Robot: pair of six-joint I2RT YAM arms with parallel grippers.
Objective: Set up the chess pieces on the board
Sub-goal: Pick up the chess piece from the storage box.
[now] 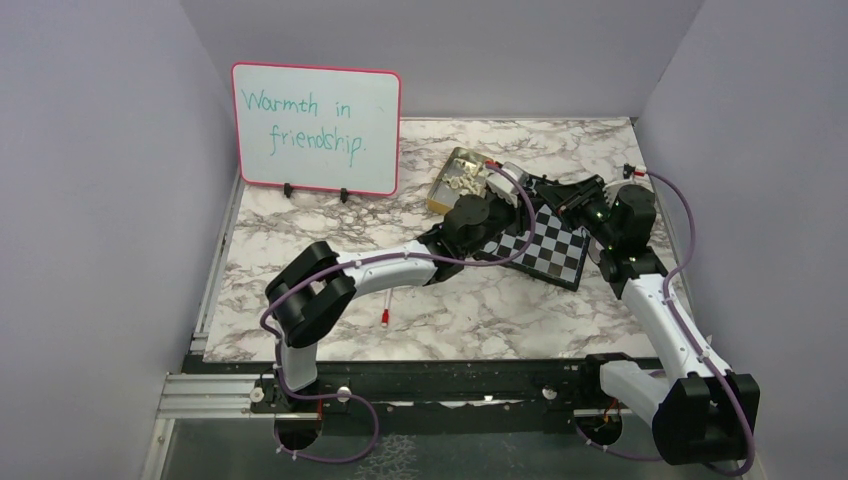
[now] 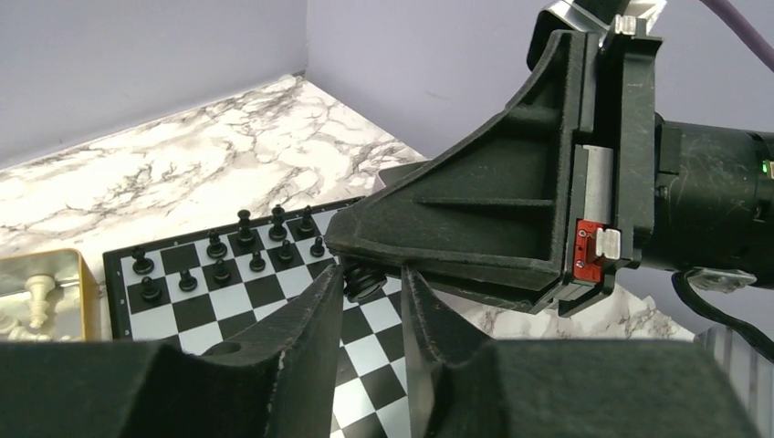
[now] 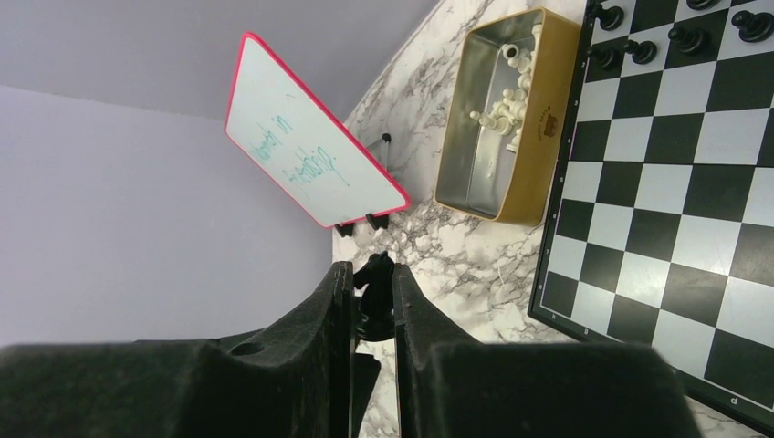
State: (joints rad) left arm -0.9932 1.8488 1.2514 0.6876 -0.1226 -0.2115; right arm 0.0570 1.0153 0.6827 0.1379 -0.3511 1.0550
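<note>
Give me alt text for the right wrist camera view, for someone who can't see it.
The right gripper pinches a black chess piece between its fingers. Beyond it lie a gold tin of cream chess pieces, the chessboard with black pieces along one edge, and a pink-framed whiteboard.

We are seeing the left arm (image 1: pixel 385 268) and right arm (image 1: pixel 655 310) wearing white shells between bulky black joints, trailing purple cables (image 1: pixel 694 220), ending in matte black wedge-shaped fingers (image 2: pixel 301 356).

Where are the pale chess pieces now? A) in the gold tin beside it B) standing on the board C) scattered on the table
A: the pale pieces lie inside the gold tin; only black pieces stand on the board.
</note>
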